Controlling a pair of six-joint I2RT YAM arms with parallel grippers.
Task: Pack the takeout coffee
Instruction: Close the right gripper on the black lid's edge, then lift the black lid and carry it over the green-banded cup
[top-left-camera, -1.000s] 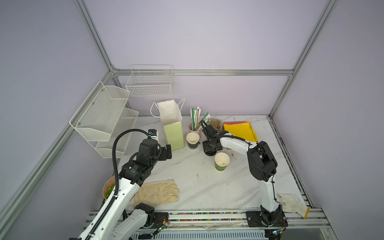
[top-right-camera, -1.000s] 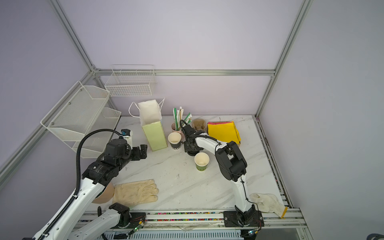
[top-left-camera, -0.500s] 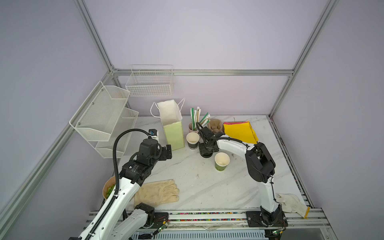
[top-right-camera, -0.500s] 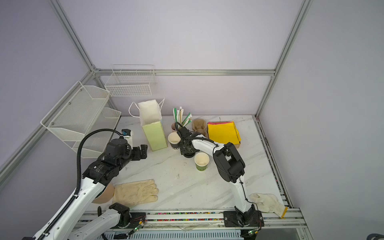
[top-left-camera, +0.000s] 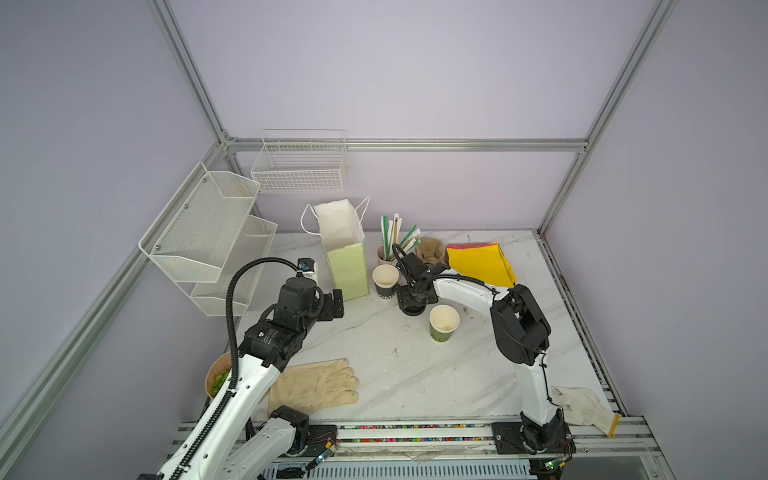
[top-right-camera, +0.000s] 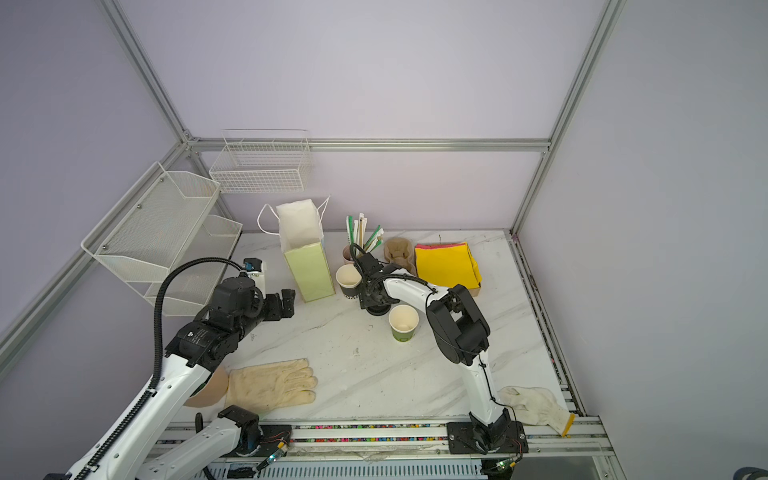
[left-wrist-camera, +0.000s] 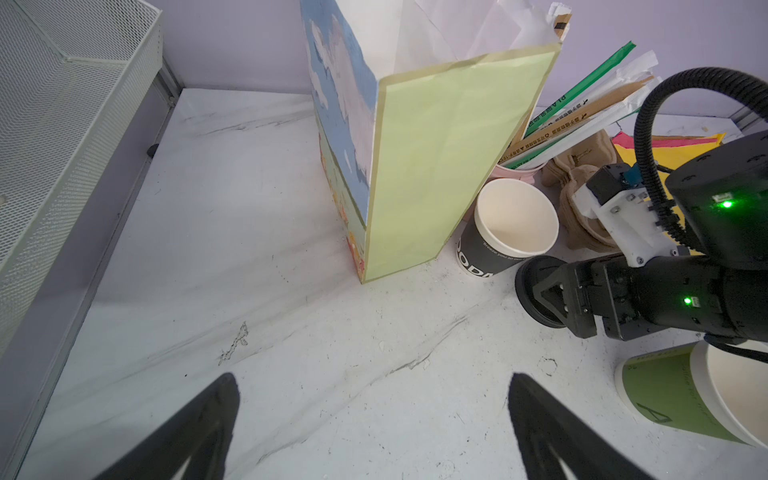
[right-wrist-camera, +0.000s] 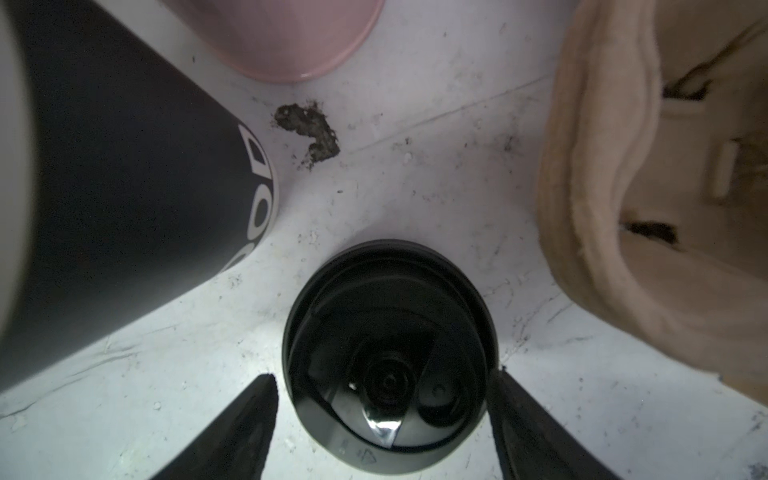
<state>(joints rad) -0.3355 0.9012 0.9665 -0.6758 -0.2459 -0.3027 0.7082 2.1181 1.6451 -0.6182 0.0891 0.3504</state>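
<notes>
While straddling lid (right-wrist-camera: 390, 361) with right tool (right-wrist-camera: 381, 376) open, not gripping yet; green cup (top-left-camera: 441, 332) just beside lid, left tool (left-wrist-camera: 372, 378) open, farther off.

The light green paper cup (top-left-camera: 443, 332) stands upright and uncovered on the marble bench (top-left-camera: 374, 345), its cream inside showing. Its round black plastic lid (right-wrist-camera: 390, 332) lies flat on the bench just beside it.

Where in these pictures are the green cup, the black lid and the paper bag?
green cup (top-left-camera: 443, 320), a top view, on its cream inside.
black lid (right-wrist-camera: 388, 361), right wrist view, on its middle.
paper bag (top-left-camera: 348, 272), a top view, on its green side.
</notes>
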